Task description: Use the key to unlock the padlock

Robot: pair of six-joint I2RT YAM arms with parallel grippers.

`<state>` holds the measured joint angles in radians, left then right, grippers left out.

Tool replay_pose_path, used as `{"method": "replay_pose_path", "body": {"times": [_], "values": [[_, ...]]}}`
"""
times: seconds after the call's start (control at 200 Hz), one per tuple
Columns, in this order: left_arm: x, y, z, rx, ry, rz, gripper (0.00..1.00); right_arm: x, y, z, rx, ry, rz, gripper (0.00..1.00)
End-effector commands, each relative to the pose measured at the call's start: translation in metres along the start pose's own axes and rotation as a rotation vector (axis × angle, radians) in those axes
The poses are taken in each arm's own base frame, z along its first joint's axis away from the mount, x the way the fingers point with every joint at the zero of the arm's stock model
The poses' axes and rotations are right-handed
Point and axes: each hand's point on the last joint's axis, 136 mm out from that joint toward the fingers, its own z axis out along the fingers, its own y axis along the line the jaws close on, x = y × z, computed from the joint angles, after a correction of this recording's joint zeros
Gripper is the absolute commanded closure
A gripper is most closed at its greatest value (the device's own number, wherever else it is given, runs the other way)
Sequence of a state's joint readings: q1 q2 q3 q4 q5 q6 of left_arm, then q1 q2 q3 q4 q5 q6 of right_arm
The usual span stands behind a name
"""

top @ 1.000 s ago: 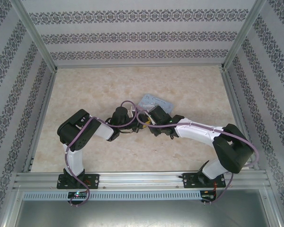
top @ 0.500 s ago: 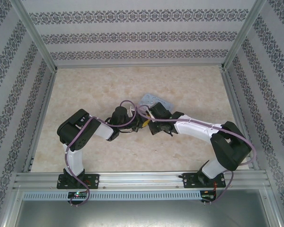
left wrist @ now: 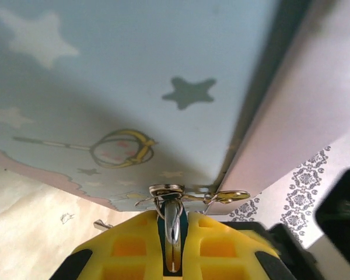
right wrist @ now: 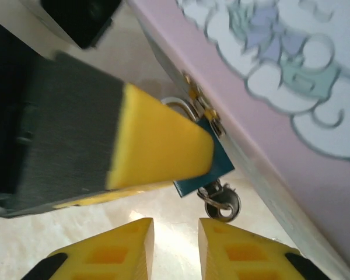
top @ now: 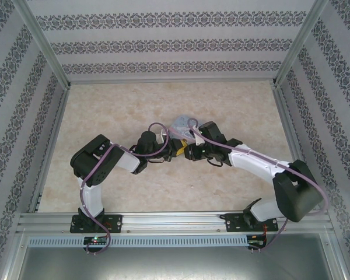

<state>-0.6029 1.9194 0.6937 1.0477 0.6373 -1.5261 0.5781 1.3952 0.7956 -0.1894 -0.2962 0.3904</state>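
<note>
The padlock (right wrist: 220,163) is tiny, with a blue body, and it hangs from the clasp of the tin box (right wrist: 268,105). My left gripper (left wrist: 172,219) is shut on the padlock (left wrist: 172,233); its thin shackle runs up through the box's metal clasp (left wrist: 166,190). In the right wrist view the left gripper's yellow finger (right wrist: 157,146) covers most of the lock body. The small silver key (right wrist: 223,205) sticks out of the padlock's underside with a ring on it. My right gripper (right wrist: 176,233) is open just below the key, holding nothing. From above, the two grippers (top: 170,146) (top: 188,153) meet at the box's near edge.
The pale blue cartoon-printed tin box (top: 184,123) lies mid-table, right behind both grippers. The marbled tabletop (top: 116,105) is walled by patterned panels and aluminium posts (top: 283,58). Purple cables (top: 157,128) loop over both wrists.
The right arm has swung: its elbow moved right and its wrist moved the same way. Its jaws have parted. The left arm has held still.
</note>
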Motion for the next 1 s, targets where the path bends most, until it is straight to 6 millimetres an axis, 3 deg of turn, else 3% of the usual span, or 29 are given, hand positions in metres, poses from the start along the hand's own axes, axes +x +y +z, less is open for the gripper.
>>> {"method": "replay_pose_path", "body": {"times": [0.0, 0.235, 0.49, 0.994], "values": [[0.015, -0.008, 0.001, 0.027, 0.058, 0.022, 1.00, -0.015, 0.004, -0.015, 0.000, -0.084, -0.031, 0.72], [0.014, -0.008, 0.002, 0.025, 0.059, 0.023, 1.00, -0.010, -0.006, -0.026, 0.140, -0.077, -0.142, 0.70], [0.014, -0.007, 0.002, 0.019, 0.059, 0.023, 1.00, -0.002, -0.008, -0.010, 0.273, -0.007, -0.294, 0.69], [0.015, -0.008, 0.002, 0.021, 0.061, 0.023, 1.00, -0.004, -0.008, 0.013, 0.377, 0.043, -0.420, 0.72]]}}
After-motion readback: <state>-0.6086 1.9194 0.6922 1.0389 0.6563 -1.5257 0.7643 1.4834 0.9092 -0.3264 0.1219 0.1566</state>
